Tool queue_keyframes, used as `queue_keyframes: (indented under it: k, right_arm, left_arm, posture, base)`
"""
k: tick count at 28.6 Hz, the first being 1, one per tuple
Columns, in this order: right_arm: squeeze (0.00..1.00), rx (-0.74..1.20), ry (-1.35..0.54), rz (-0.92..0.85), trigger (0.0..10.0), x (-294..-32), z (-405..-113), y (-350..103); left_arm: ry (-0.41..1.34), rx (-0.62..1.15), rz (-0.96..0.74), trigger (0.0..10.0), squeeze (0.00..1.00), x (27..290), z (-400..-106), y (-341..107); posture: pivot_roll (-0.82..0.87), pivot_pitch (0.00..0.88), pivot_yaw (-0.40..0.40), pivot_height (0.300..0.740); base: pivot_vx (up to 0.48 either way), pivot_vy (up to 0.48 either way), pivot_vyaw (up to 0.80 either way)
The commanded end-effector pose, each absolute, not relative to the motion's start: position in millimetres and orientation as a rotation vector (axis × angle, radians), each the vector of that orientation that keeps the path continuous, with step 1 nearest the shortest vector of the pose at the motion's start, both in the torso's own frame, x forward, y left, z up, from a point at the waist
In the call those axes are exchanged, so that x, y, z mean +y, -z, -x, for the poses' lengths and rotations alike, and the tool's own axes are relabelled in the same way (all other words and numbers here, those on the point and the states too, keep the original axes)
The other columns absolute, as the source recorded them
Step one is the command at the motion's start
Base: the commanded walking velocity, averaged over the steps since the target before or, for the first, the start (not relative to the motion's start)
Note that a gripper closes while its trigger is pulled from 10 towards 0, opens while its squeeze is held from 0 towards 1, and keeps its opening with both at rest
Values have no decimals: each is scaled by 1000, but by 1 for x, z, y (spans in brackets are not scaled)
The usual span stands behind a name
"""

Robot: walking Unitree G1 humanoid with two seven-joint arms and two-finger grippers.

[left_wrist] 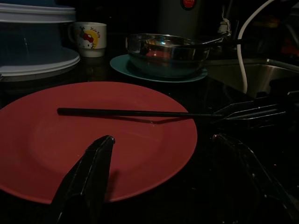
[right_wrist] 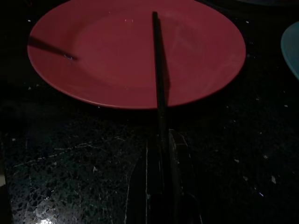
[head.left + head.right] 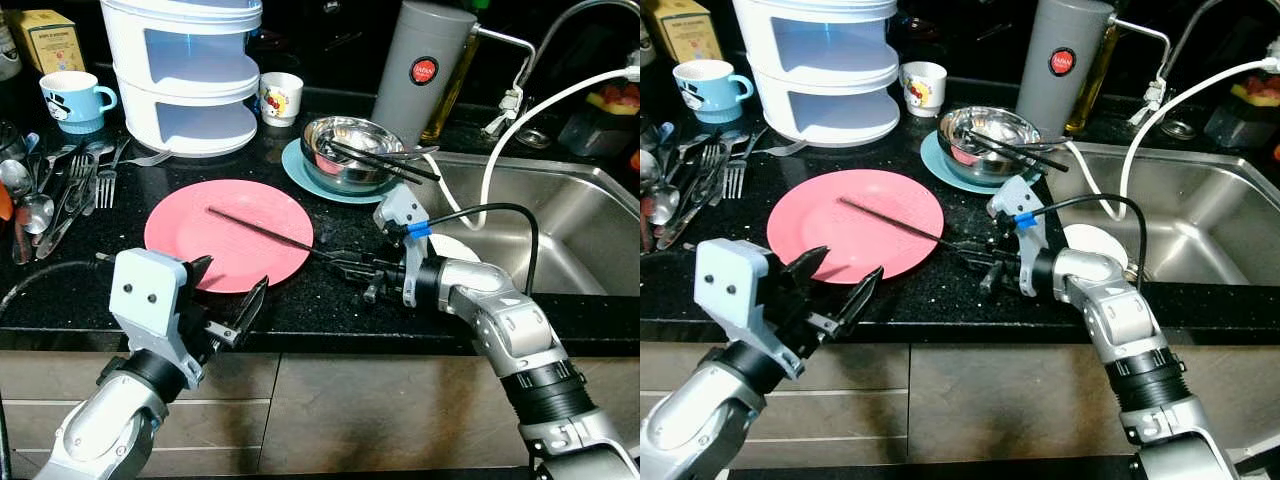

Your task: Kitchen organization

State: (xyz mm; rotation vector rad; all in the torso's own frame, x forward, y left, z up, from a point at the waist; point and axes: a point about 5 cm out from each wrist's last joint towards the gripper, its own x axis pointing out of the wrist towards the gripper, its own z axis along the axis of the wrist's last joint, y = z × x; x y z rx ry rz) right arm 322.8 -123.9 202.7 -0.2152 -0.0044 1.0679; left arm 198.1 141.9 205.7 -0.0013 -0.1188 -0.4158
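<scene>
The left gripper (image 3: 228,300) is seen nearest, in the lower left of the head view, its black fingers spread apart above the counter edge just below the pink plate (image 3: 215,250). At centre frame the right gripper (image 3: 352,268) is pressed together on one end of a black chopstick (image 3: 262,232), whose far end is laid across the plate. A steel bowl (image 3: 350,150) holding more chopsticks is set on a teal plate (image 3: 295,170) in the upper middle, beside the sink (image 3: 560,230).
</scene>
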Motion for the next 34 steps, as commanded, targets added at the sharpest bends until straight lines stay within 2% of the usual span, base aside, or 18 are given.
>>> queue_keyframes:
  k: [1,8,11,13,14,16,18,19,20,23,34]
  right_arm:
    - [0,-4,-1048,217,0,-130,-323,-202]
    - [0,-31,-1042,184,0,-132,-324,-206]
    - [0,-173,-1046,-29,0,-135,-324,-226]
    - [0,-235,-1060,-113,0,-137,-322,-234]
    - [0,-268,-1057,-152,2824,-138,-321,-239]
    - [0,-286,-1052,-174,2824,-138,-321,-242]
    - [0,-361,-1034,-275,3294,-141,-321,-254]
    - [0,-391,-1014,-320,4314,-144,-322,-259]
    - [0,-408,-984,-363,10000,-147,-324,-263]
    - [0,-408,-921,-395,10000,-152,-330,-265]
    - [0,-401,-582,-426,10000,-185,-350,-259]
  left_arm:
    - [441,-106,15,10000,0,139,-198,-204]
    - [443,-110,16,10000,0,139,-199,-205]
    - [452,-125,28,10000,0,138,-200,-208]
    - [457,-130,33,10000,0,137,-200,-209]
    - [460,-133,34,10000,0,137,-200,-209]
    - [462,-135,34,10000,0,137,-200,-210]
    - [471,-144,38,10000,0,136,-202,-212]
    - [478,-150,41,10000,0,135,-202,-213]
    - [487,-156,47,10000,0,134,-203,-214]
    - [500,-167,47,10000,0,133,-204,-216]
    - [552,-213,11,10000,0,129,-223,-226]
  posture:
    - [223,0,-84,740]
    - [222,0,-82,740]
    - [219,0,-81,740]
    - [219,0,-81,740]
    - [218,0,-79,740]
    - [218,0,-79,740]
    - [214,0,-75,740]
    - [213,0,-74,740]
    - [213,0,-74,740]
    - [212,0,-71,740]
    - [186,0,-49,740]
  base:
    - [0,0,0]
    - [0,0,0]
    - [0,0,0]
    - [0,0,0]
    - [0,0,0]
    - [0,0,0]
    - [0,0,0]
    - [0,0,0]
    - [0,0,0]
    - [0,0,0]
    - [0,0,-800]
